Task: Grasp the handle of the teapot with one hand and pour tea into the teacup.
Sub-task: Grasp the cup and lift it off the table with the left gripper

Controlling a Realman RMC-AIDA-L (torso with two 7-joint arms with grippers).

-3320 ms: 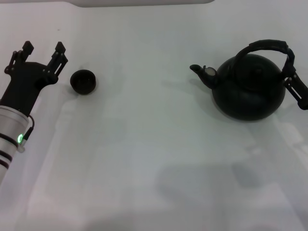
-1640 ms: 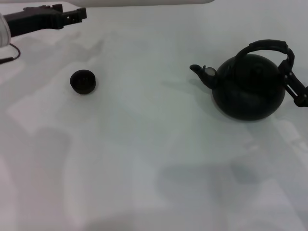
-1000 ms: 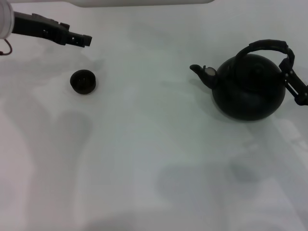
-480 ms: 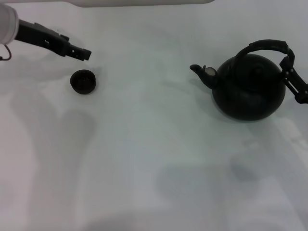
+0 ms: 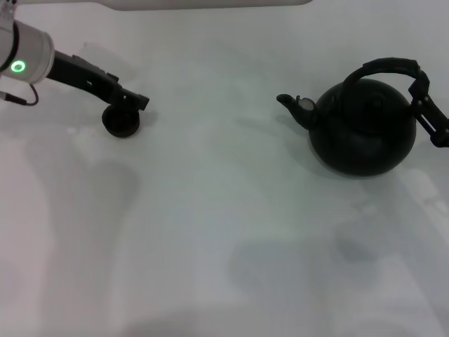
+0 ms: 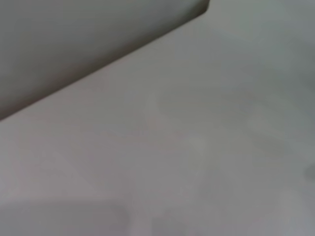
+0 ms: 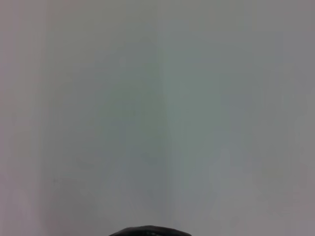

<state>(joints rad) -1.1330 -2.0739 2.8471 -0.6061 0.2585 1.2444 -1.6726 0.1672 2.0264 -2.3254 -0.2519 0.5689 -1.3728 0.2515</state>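
Note:
The black teapot (image 5: 361, 130) stands upright on the white table at the right, its spout (image 5: 287, 102) pointing left. Its arched handle (image 5: 389, 68) rises over the body. My right gripper (image 5: 426, 109) is at the handle's right end, close against it, at the picture's right edge. The small dark teacup (image 5: 119, 127) sits at the left. My left gripper (image 5: 133, 101) reaches in from the upper left and hangs just over the cup's far rim, covering part of it. The wrist views show neither cup nor fingers; a dark curved edge (image 7: 147, 231) shows in the right wrist view.
The white table (image 5: 224, 210) spreads between cup and teapot. A white raised edge (image 5: 210, 3) runs along the far side. The left wrist view shows only table surface and a grey band (image 6: 74, 39).
My left arm swung up to the far left, turned sideways, then came down and right until its gripper is over the teacup. The teapot, cup and right gripper have stayed in place.

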